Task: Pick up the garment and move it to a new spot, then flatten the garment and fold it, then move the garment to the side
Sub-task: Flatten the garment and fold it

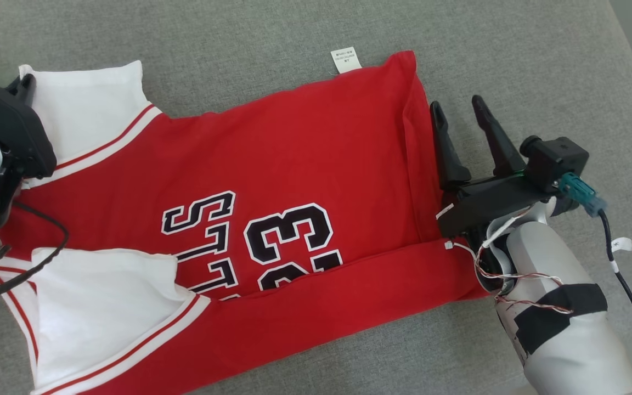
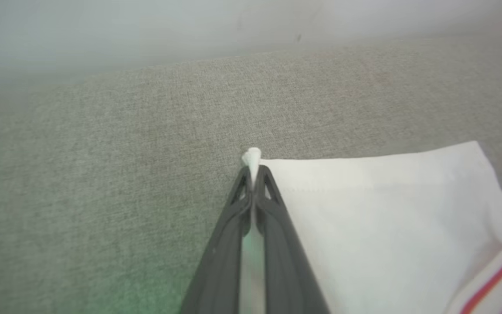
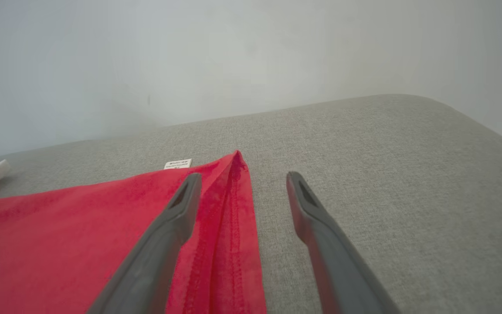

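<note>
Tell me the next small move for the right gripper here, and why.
Probably close the right gripper on the red hem of the jersey. The left gripper is shut on the white sleeve corner, while the right one stands open by the hem edge, gripping nothing. Both ends likely need holding before the far side can be folded over.

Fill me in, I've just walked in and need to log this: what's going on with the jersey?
A two-armed robot is folding a red jersey spread on a grey cushion; its near long edge is already folded over. The left gripper is shut on a corner of a white sleeve. The right gripper is open at the hem, gripping nothing.
</note>
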Available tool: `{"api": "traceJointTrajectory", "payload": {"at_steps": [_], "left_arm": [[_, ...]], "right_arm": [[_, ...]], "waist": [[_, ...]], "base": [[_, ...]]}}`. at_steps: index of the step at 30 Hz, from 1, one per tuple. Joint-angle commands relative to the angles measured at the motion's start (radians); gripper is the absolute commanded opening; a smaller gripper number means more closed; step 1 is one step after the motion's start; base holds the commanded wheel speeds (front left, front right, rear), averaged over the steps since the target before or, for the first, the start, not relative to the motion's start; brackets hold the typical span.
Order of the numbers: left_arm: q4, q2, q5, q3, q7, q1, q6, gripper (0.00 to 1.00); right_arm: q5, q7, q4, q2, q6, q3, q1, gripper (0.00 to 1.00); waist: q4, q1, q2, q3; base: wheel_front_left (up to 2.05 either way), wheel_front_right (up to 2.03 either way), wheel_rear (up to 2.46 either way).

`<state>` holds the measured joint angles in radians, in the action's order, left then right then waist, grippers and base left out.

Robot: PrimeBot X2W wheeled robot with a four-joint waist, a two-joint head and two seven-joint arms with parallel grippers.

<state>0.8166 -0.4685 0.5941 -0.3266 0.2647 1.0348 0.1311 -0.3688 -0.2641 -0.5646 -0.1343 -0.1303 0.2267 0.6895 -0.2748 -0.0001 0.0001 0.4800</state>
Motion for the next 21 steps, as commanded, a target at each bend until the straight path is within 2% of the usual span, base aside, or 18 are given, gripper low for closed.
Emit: {"api": "traceJointTrajectory", "payload": {"at_steps": [1,2,7,10,21], "left_arm": [[-0.003,-0.003,0.009,-0.005,-0.021,0.016,-0.001,0.0],[-0.003,-0.003,0.009,-0.005,-0.021,0.016,-0.001,0.0],[-0.037,0.011,0.039,-0.033,-0.071,0.014,-0.001,0.0],[-0.065,0.02,0.059,-0.06,-0.09,0.006,-0.001,0.0],[-0.119,0.039,0.108,-0.129,-0.135,0.011,-0.001,0.0]], "right_arm": [[-0.016,-0.001,-0.038,-0.009,0.0,0.02,0.025,1.0],[-0.016,-0.001,-0.038,-0.009,0.0,0.02,0.025,1.0],[-0.074,0.002,-0.191,-0.033,0.0,0.064,0.114,1.0],[-0.12,0.04,-0.277,-0.041,0.0,0.096,0.175,1.0],[-0.226,0.112,-0.441,-0.078,0.0,0.203,0.332,1.0]], "waist": [[0.01,0.0001,-0.0001,-0.009],[0.01,0.0001,-0.0001,-0.009],[0.039,0.0001,-0.0001,-0.022],[0.062,0.0001,-0.0001,-0.022],[0.124,0.0001,-0.0001,-0.004]], "base": [[0.0,0.0,0.0],[0.0,0.0,0.0],[0.0,0.0,0.0],[0.0,0.0,0.0],[0.0,0.0,0.0]]}}
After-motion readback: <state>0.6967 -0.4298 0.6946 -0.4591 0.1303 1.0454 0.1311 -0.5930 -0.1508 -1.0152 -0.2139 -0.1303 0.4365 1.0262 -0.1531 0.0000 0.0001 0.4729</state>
